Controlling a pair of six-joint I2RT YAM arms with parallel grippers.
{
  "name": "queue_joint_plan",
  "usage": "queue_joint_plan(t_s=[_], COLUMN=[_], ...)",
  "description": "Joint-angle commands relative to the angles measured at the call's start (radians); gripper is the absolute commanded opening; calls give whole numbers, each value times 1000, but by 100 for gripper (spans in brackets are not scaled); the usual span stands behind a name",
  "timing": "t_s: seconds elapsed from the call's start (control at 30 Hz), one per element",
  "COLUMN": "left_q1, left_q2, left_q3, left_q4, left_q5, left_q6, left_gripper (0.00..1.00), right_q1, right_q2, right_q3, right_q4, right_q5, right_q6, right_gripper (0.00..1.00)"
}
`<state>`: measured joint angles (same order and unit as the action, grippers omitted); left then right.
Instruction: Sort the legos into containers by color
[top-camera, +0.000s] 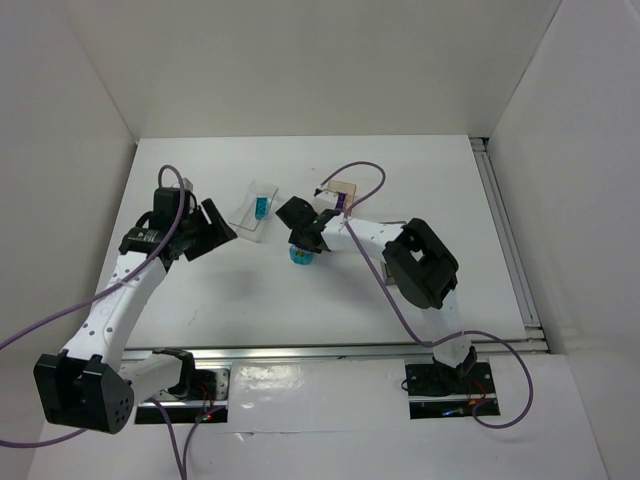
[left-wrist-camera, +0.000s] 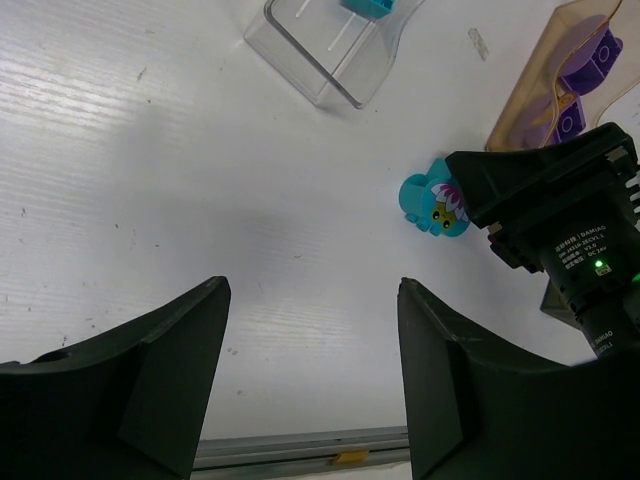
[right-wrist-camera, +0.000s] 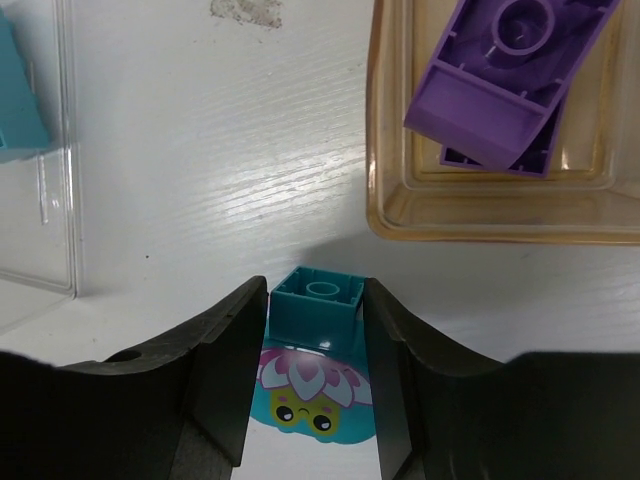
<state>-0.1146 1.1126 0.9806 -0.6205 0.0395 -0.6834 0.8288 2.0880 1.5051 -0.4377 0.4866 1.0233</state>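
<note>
My right gripper (right-wrist-camera: 316, 300) is closing on a teal lego (right-wrist-camera: 318, 310) with a flower face printed on its side, low over the table; it also shows in the top view (top-camera: 300, 254) and the left wrist view (left-wrist-camera: 433, 205). The clear container (top-camera: 254, 210) holds another teal lego (top-camera: 261, 207). The tan container (right-wrist-camera: 500, 150) holds purple legos (right-wrist-camera: 505, 80), just right of and beyond my right gripper. My left gripper (left-wrist-camera: 312, 330) is open and empty over bare table, left of the clear container (left-wrist-camera: 330, 50). A dark grey container is partly in view behind my right arm, and no yellow lego is in view.
White walls enclose the table on three sides. A metal rail (top-camera: 510, 240) runs along the right edge and another (left-wrist-camera: 300, 450) along the near edge. The right arm's purple cable (top-camera: 355, 175) loops over the tan container.
</note>
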Motion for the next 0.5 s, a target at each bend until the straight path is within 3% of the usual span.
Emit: queue_joint_plan(t_s=[0.0, 0.17, 0.33, 0.47], left_q1=[6, 6, 6, 6], left_q2=[-7, 13, 35, 44], left_q3=[-3, -3, 6, -28], left_q4=[24, 33, 45, 114], left_q5=[14, 69, 155, 305], left_q6=[19, 38, 85, 116], left_gripper=[75, 78, 85, 95], right_q1=[4, 4, -7, -7], right_q2=[12, 12, -8, -118], right_q3=[-9, -9, -37, -91], right_q4=[50, 71, 85, 137], right_q5=[-16, -25, -52, -43], right_q6=[-2, -14, -32, -84], right_gripper=[50, 50, 30, 28])
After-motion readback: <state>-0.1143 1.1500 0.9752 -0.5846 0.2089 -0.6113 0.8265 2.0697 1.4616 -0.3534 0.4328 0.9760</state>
